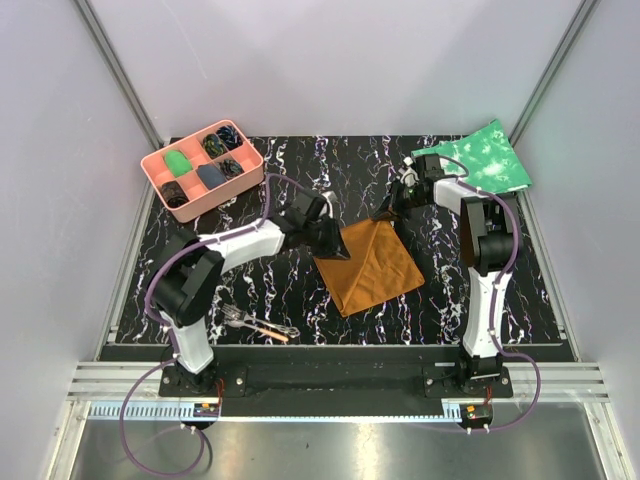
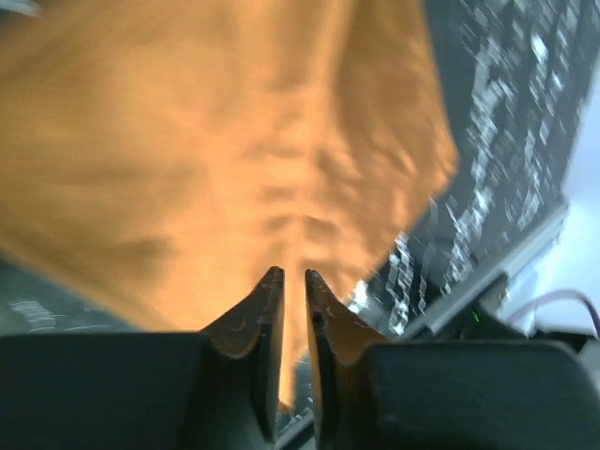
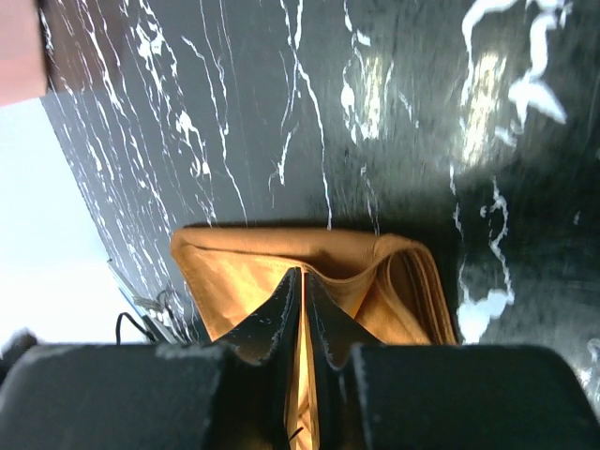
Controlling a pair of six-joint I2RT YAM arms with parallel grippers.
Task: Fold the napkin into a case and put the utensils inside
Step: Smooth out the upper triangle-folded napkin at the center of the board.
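napkin point(image 1: 372, 268): dead center of the frame, on the tabletop point(image 1: 300, 170)
left hand point(image 2: 292, 274): moving above it, holding nothing
right hand point(image 3: 302, 277): clamped on its top corner

**Right side clamped, reaching toward the middle**

The left arm point(image 1: 230, 245) stretches forward and rightward from its base. Its black two-finger left gripper point(image 2: 292, 274) is nearly shut and empty, above the rust-brown cloth napkin point(image 1: 370, 265). The right arm point(image 1: 482, 240) stands upright, forearm bent leftward. The right gripper point(image 3: 302, 274) nips the same cloth's edge, jaws almost touching.
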